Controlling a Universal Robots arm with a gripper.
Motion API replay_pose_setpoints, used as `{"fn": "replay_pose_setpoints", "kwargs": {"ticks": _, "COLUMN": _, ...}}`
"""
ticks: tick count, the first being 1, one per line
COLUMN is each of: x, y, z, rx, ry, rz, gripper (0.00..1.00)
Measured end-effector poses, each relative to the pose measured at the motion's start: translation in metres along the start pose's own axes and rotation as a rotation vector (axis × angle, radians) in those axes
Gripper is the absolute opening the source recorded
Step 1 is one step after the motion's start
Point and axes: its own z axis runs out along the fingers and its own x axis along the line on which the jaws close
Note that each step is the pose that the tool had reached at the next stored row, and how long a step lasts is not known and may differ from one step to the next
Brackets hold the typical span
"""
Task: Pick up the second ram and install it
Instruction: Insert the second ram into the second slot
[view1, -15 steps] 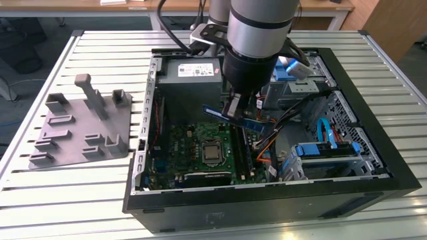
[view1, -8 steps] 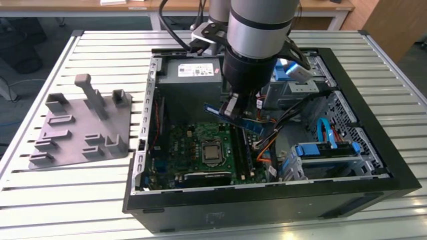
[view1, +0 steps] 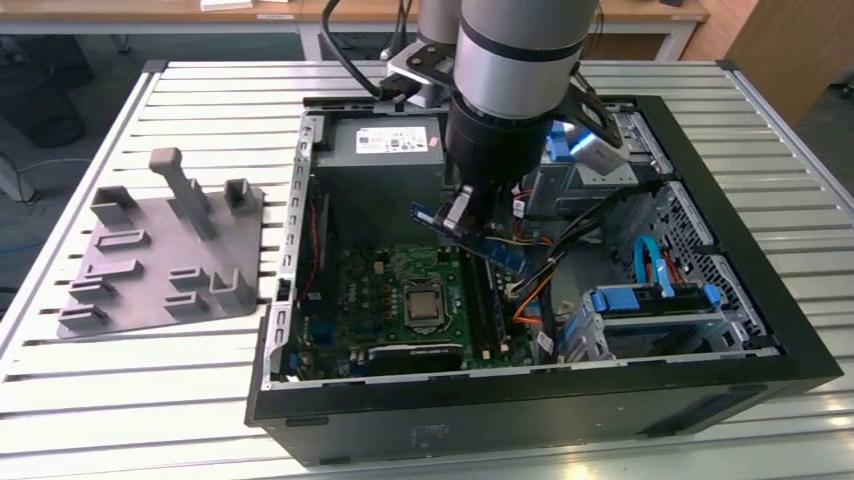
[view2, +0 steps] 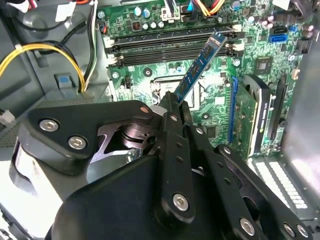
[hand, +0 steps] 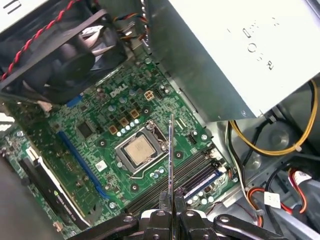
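The arm's pincer is clamped shut on the second ram, partway along it. It holds the stick in the air inside the open computer case, above the green motherboard and short of the long black memory slots. In the second wrist view the stick juts from the closed fingers at a slant across the slots rather than along them. The plain risk, to my eye, is a crooked arrival. Pressed down out of line, its edge could land on a slot wall or on the white end latches and bind, bend or slip in the grip. With both ends free, the stick could tilt under load. Loose cables lie just beside the arm in the exterior view and could snag. The processor socket sits near the slots, exposed to a stray touch. The stick itself is slim and long, a blue board dotted with small components. Seen edge-on in the first wrist view, it is a thin grey line. The case rests on a slatted white table.
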Motion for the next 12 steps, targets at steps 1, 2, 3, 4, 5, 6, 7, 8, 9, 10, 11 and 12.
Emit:
{"fn": "replay_pose_setpoints", "kwargs": {"ticks": 1, "x": 0.0, "y": 0.0, "z": 0.0002, "rx": 0.0001, "ry": -0.0004, "rz": 0.01, "gripper": 0.14}}
{"fn": "replay_pose_setpoints", "kwargs": {"ticks": 2, "x": 0.0, "y": 0.0, "z": 0.0003, "rx": 0.0002, "ry": -0.0009, "rz": 0.02, "gripper": 0.14}}
{"fn": "replay_pose_setpoints", "kwargs": {"ticks": 3, "x": 0.0, "y": 0.0, "z": 0.0004, "rx": 0.0003, "ry": -0.0012, "rz": 0.029, "gripper": 0.14}}
{"fn": "replay_pose_setpoints", "kwargs": {"ticks": 4, "x": 0.0, "y": 0.0, "z": 0.0005, "rx": 0.0004, "ry": -0.0016, "rz": 0.038, "gripper": 0.14}}
{"fn": "replay_pose_setpoints", "kwargs": {"ticks": 5, "x": 0.0, "y": 0.0, "z": 0.0006, "rx": 0.0005, "ry": -0.002, "rz": 0.047, "gripper": 0.14}}
{"fn": "replay_pose_setpoints", "kwargs": {"ticks": 6, "x": 0.0, "y": 0.0, "z": 0.0007, "rx": 0.0006, "ry": -0.0023, "rz": 0.056, "gripper": 0.14}}
{"fn": "replay_pose_setpoints", "kwargs": {"ticks": 7, "x": 0.0, "y": 0.0, "z": 0.0008, "rx": 0.0007, "ry": -0.0025, "rz": 0.064, "gripper": 0.14}}
{"fn": "replay_pose_setpoints", "kwargs": {"ticks": 8, "x": 0.0, "y": 0.0, "z": 0.0009, "rx": 0.0007, "ry": -0.0028, "rz": 0.071, "gripper": 0.14}}
{"fn": "replay_pose_setpoints", "kwargs": {"ticks": 9, "x": 0.0, "y": 0.0, "z": 0.0009, "rx": 0.0009, "ry": -0.0031, "rz": 0.078, "gripper": 0.14}}
{"fn": "replay_pose_setpoints", "kwargs": {"ticks": 10, "x": 0.0, "y": 0.0, "z": 0.0011, "rx": 0.0009, "ry": -0.0034, "rz": 0.086, "gripper": 0.14}}
{"fn": "replay_pose_setpoints", "kwargs": {"ticks": 11, "x": 0.0, "y": 0.0, "z": 0.0012, "rx": 0.001, "ry": -0.0037, "rz": 0.095, "gripper": 0.14}}
{"fn": "replay_pose_setpoints", "kwargs": {"ticks": 12, "x": 0.0, "y": 0.0, "z": 0.0012, "rx": 0.0011, "ry": -0.004, "rz": 0.102, "gripper": 0.14}}
